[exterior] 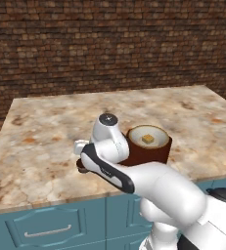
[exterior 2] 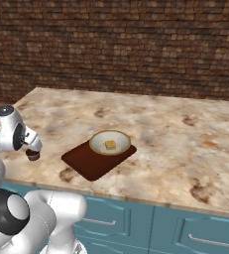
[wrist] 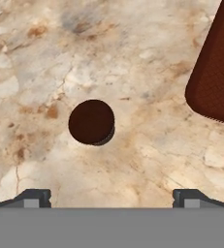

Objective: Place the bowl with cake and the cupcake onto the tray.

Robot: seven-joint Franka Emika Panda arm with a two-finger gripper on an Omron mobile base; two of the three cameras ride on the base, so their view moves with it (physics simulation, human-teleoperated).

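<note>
The bowl with cake [exterior 2: 109, 143] sits on the tray [exterior 2: 88, 162]. The cupcake [wrist: 91, 122] stands on the marble surface [exterior 2: 185, 144] just beside the tray's edge. Above the cupcake, the gripper [wrist: 111, 196] hangs, jaws spread wide and holding nothing.

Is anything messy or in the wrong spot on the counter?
Nothing is spilled or broken. The bowl with cake already sits on the tray, but the cupcake stands alone on the counter beside the tray, under the open claw.
</note>
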